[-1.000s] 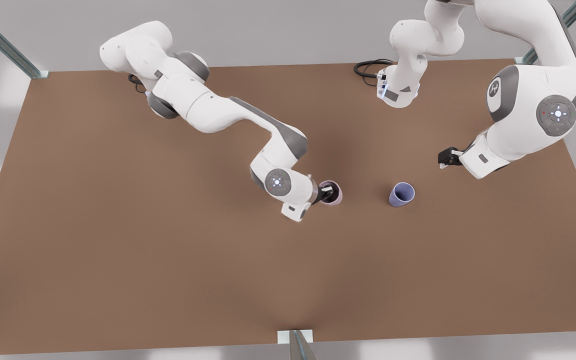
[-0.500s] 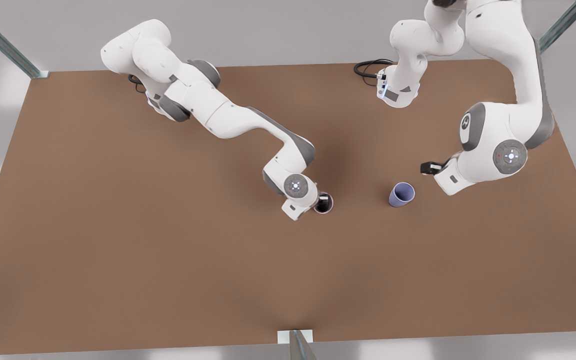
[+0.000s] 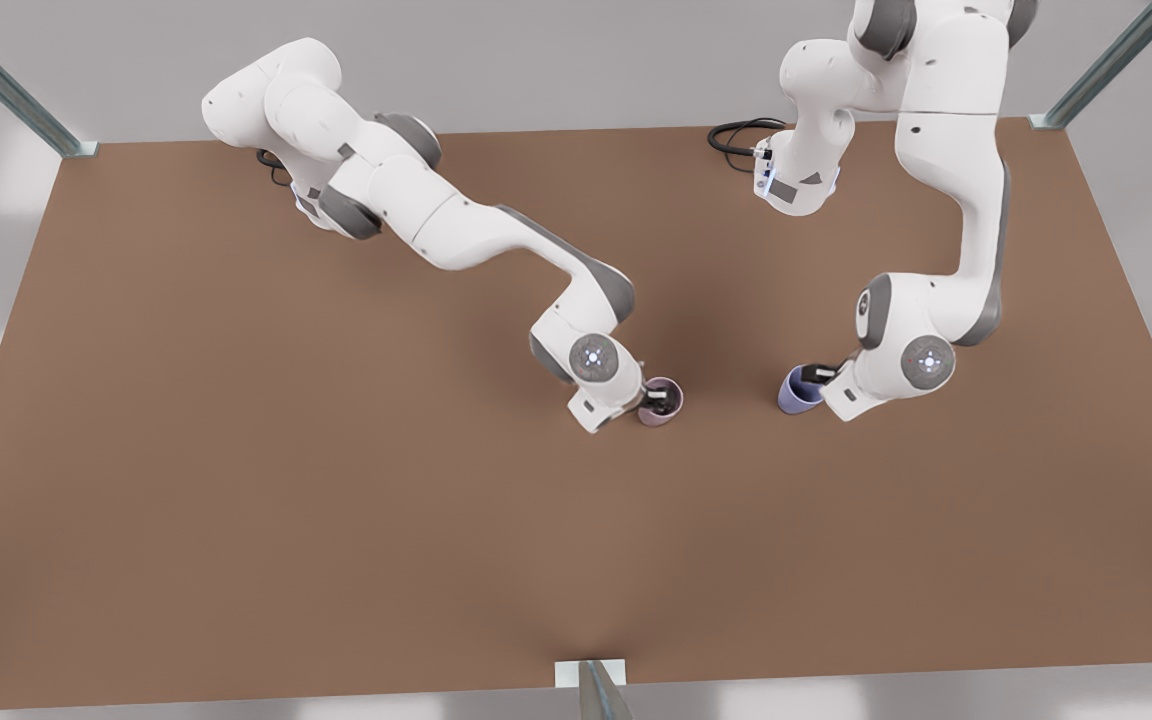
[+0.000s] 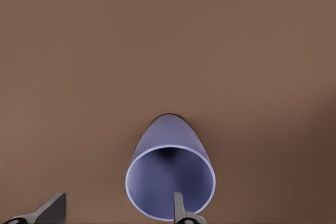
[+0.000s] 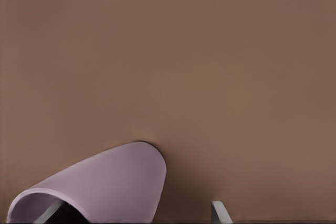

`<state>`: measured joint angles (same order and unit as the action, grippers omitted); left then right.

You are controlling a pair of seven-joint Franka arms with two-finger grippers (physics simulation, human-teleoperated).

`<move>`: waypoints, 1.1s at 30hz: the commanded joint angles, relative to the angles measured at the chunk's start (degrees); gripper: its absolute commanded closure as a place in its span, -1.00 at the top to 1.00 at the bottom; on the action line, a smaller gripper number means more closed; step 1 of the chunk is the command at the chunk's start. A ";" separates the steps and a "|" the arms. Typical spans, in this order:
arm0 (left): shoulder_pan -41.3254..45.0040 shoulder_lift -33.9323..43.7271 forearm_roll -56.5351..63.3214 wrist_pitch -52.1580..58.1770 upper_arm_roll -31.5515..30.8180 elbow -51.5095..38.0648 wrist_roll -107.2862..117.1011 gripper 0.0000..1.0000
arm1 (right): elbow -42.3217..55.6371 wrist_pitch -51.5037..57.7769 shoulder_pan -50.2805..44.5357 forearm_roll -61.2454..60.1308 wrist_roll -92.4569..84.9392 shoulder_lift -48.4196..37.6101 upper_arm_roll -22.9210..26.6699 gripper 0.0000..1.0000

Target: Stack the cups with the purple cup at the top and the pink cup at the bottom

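Observation:
The pink cup (image 3: 662,402) stands on the brown table (image 3: 336,480) near the middle. My right gripper (image 3: 652,398), on the arm at the front view's left, is open astride its wall. In the right wrist view one finger (image 5: 50,213) is inside the pink cup (image 5: 110,182) and the other (image 5: 220,212) is outside. The purple cup (image 3: 796,392) stands farther toward the front view's right. My left gripper (image 3: 816,377) is open over its rim. In the left wrist view one fingertip (image 4: 178,208) hangs in the purple cup's (image 4: 168,150) mouth and the other (image 4: 52,208) is outside.
A black cable (image 3: 736,135) lies by the arm base at the table's far edge. Metal frame posts (image 3: 591,690) stand at the near edge and far corners. Bare table spreads around both cups.
The left arm swung in from the front view's right and came down onto the purple cup. The right gripper and the pink cup shifted slightly near the table's middle.

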<state>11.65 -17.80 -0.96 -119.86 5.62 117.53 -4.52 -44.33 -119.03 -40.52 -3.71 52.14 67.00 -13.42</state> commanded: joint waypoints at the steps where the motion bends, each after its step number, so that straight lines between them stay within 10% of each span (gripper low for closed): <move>1: -0.04 -0.39 0.08 -5.82 0.00 0.42 0.21 1.00 | 0.04 -0.77 0.00 -0.16 4.73 -1.17 -0.11 1.00; 10: -0.04 -2.94 -0.18 -8.89 0.00 2.53 0.21 0.82 | -20.61 21.55 34.70 6.79 -28.23 -36.23 0.41 1.00; 11: -0.04 -3.20 -0.27 -9.07 -0.08 2.53 0.21 0.66 | -21.50 28.57 39.98 6.79 -34.18 -40.98 0.41 1.00; 13: -0.04 -3.20 -0.27 -8.98 -0.09 2.44 0.30 -0.32 | -30.62 29.39 46.50 6.87 -42.03 -49.77 0.41 1.00; 15: -0.04 -3.20 -0.44 -9.07 -0.09 2.44 1.00 -0.57 | -46.87 16.57 50.53 6.08 -49.84 -58.12 0.41 1.00; 23: 0.57 -1.63 -1.68 -6.79 -0.52 -0.19 3.20 -0.57 | -41.97 15.84 51.16 6.08 -52.32 -53.91 0.50 1.00; 33: 8.21 -4.43 -1.68 24.77 -12.39 -32.10 38.18 -0.57 | -51.03 11.10 50.19 5.20 -71.04 -60.24 0.77 1.00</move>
<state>18.67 -21.91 -2.20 -104.76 -6.29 86.63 6.23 -95.36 -106.65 8.88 1.66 8.37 6.82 -12.64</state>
